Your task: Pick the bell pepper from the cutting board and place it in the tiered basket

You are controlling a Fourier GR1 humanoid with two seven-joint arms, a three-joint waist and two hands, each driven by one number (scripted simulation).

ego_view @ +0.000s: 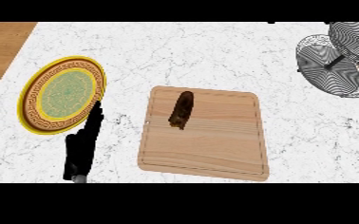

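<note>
Marble counter, wide, pale. Cutting board is landmark, lying mid-counter. Tiered basket well apart from board, up at its far right. Yellow-rimmed plate left of board. Bell pepper, dark, elongated, lies on board's upper left part. Left hand just left of board, fingers straight, pointing up, holding nothing, fingertips near plate edge. Right hand out of sight. Pick not begun; best approach, I reckon: come from above, close across pepper's narrow width, lift clear before swinging toward basket.

The tiered basket is cut off by the right edge.
</note>
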